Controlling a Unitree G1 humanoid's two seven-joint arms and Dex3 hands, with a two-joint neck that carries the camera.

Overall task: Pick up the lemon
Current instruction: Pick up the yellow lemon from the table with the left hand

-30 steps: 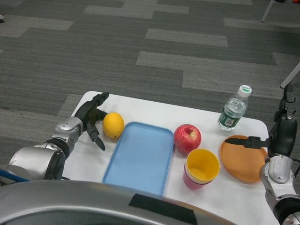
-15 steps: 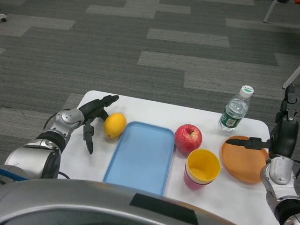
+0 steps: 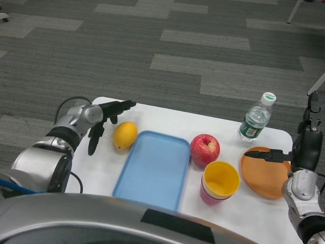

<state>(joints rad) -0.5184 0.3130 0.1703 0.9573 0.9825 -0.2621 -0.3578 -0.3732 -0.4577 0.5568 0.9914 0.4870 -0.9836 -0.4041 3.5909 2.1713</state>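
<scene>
Black fingers [image 3: 116, 107] of the left hand [image 3: 104, 118] spread empty beside the lemon [image 3: 125, 135], seemingly not touching. It lies against the blue tray [image 3: 152, 170]; best cup it before closing. The right hand [image 3: 304, 145] waits, its grasp unclear.

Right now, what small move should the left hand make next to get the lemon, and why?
Probably shift the left hand a little toward the lemon and close the fingers around it. The hand is open beside the lemon, fingers spread above and to its left, not yet touching it.
</scene>
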